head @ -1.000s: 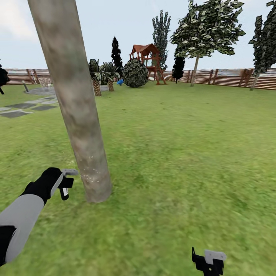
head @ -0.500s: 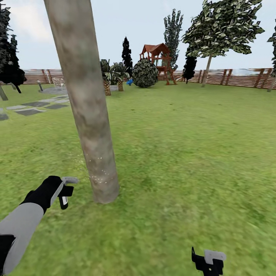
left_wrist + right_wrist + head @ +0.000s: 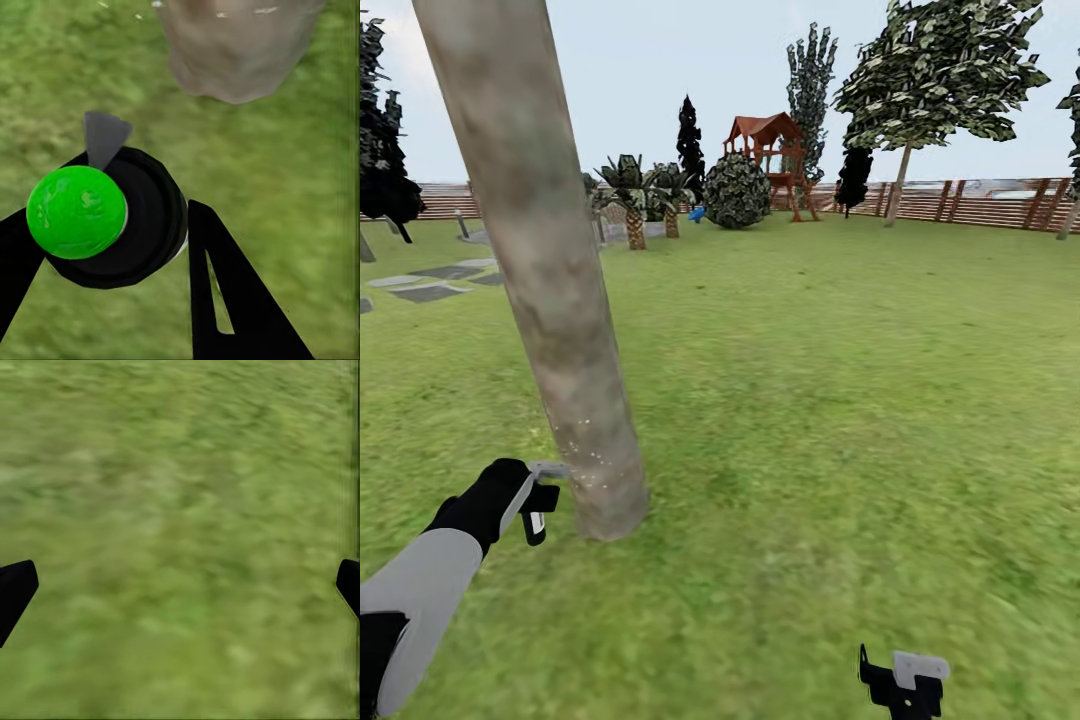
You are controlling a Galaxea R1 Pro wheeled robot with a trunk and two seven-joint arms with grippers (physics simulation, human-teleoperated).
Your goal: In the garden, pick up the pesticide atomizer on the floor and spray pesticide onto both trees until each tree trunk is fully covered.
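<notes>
R1 Pro body, as rendered

Left arm (image 3: 420, 590): light grey forearm shell, black elbow section at the near edge, black rounded wrist housing. Left gripper (image 3: 538, 495): flat grey plate on top, black fingers below, small white patch on the black atomizer held between them. In the left wrist view its fingers (image 3: 229, 300) are flat matte black blades, one with a narrow slot cut through. Right gripper (image 3: 905, 683): black body, light grey angular plate; black fingertips (image 3: 15, 592) at both frame edges.
</notes>
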